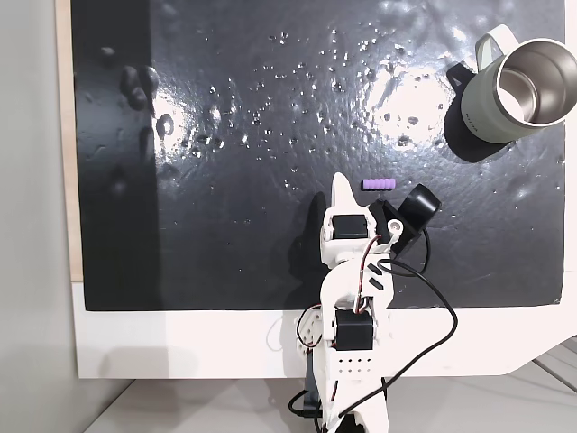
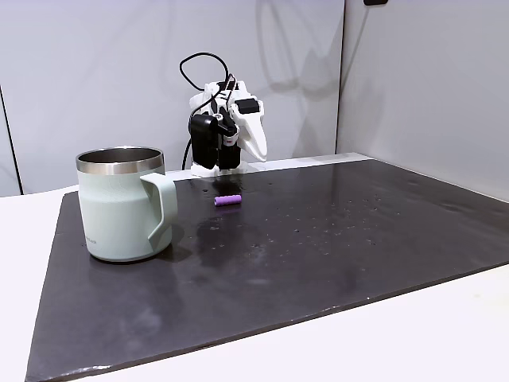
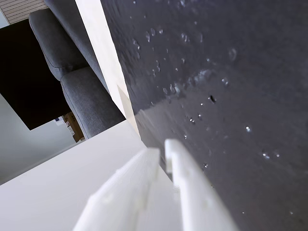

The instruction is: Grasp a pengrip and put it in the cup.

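On black mat (image 1: 225, 135) — pengrip (image 1: 379, 184) flat, long axis left-right overhead.

- mat (image 1: 270, 117): black, glossy, pebbled and bubbled skin, strong glare patches
- cup (image 2: 123, 211): matt pale grey-green outside, polished steel inside and at the rim
- pengrip (image 1: 378, 184): purple, ribbed, looks soft and rubbery, matt
- gripper (image 3: 161, 148): white plastic, matt, faint printed layers on the fingers
- arm motors (image 1: 350, 225): black plastic, slight sheen
- table (image 1: 180, 347): white, smooth
- chair (image 3: 77, 77): grey woven cloth
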Available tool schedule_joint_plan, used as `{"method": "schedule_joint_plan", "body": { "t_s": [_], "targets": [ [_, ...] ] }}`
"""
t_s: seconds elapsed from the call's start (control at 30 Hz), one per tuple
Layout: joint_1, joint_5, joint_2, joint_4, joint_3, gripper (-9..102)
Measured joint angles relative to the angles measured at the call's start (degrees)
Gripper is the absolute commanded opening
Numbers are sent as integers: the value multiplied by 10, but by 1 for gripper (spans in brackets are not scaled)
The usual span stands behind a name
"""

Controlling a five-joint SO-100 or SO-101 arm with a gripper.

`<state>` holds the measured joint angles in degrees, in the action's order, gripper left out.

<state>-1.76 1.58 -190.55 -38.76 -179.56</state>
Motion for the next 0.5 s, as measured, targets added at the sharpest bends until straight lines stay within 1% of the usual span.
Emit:
{"method": "schedule_joint_plan", "body": {
  "t_s": [0.17, 0.5],
  "targets": [
    [19, 16, 0, 0, 0, 0],
    [15, 16, 0, 0, 0, 0]
  ]
}}
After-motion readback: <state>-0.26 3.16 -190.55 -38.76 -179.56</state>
